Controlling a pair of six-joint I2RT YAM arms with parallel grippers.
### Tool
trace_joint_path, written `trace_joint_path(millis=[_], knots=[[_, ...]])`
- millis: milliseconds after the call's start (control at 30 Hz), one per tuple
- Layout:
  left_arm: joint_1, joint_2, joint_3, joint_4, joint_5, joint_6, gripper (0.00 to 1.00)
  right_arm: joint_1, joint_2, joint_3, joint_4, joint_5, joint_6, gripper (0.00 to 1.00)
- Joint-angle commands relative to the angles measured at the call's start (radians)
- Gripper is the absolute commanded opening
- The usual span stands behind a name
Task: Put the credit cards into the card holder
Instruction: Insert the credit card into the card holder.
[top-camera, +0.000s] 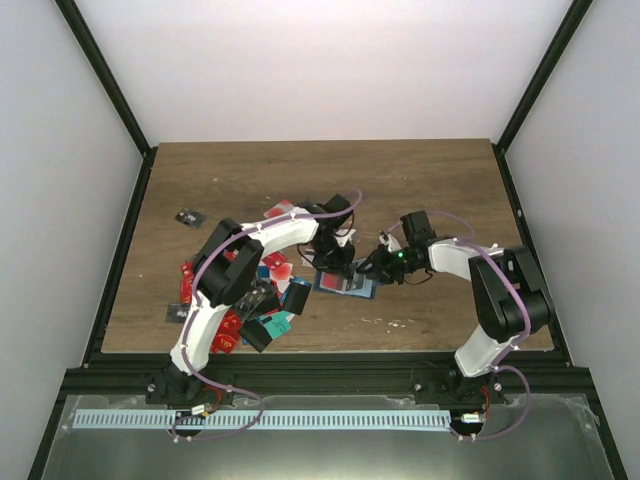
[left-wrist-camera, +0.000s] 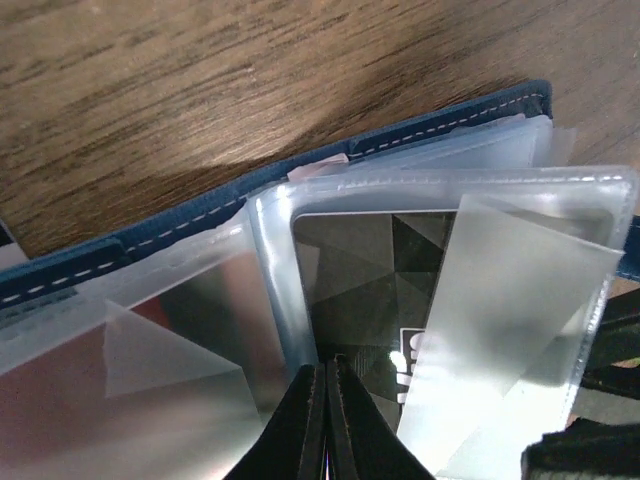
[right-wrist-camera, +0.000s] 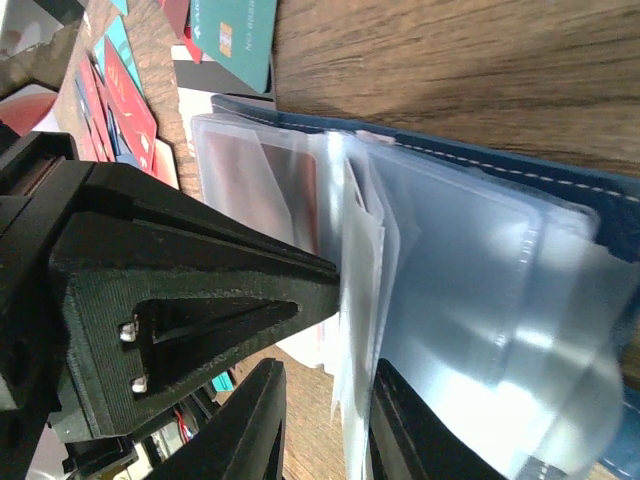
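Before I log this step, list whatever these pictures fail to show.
- Top external: credit cards partly under the left arm; count unclear.
- Top external: card holder too small to show its contents.
- Left wrist: dark card in a sleeve, print lost to glare; left gripper covers its lower part.
- Right wrist: right gripper straddles sleeves; translucent plastic hides whether it grips.

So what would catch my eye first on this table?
The shut left hand and the right hand meet mid-table over an open blue card holder, its clear sleeves fanned up. Red and teal cards lie scattered left of it.
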Motion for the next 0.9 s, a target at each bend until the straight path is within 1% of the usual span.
trace_joint_path(millis=[0, 333, 533, 667, 867], knots=[[0.004, -0.014, 0.029, -0.001, -0.014, -0.01, 0.04, 0.021, 0.013, 0.046, 0.009, -0.018, 0.004, 0.24], [0.041, -0.109, 0.029, -0.04, -0.06, -0.028, 0.05, 0.047, 0.037, 0.085, -0.015, 0.001, 0.008, 0.24], [0.103, -0.202, -0.002, -0.063, -0.09, -0.039, 0.07, 0.093, 0.064, 0.155, -0.059, 0.015, 0.018, 0.25], [0.167, -0.283, -0.08, -0.063, -0.11, -0.038, 0.11, 0.146, 0.105, 0.219, -0.064, 0.005, 0.038, 0.27], [0.245, -0.344, -0.221, -0.02, -0.119, 0.004, 0.16, 0.213, 0.186, 0.34, -0.05, -0.042, 0.045, 0.35]])
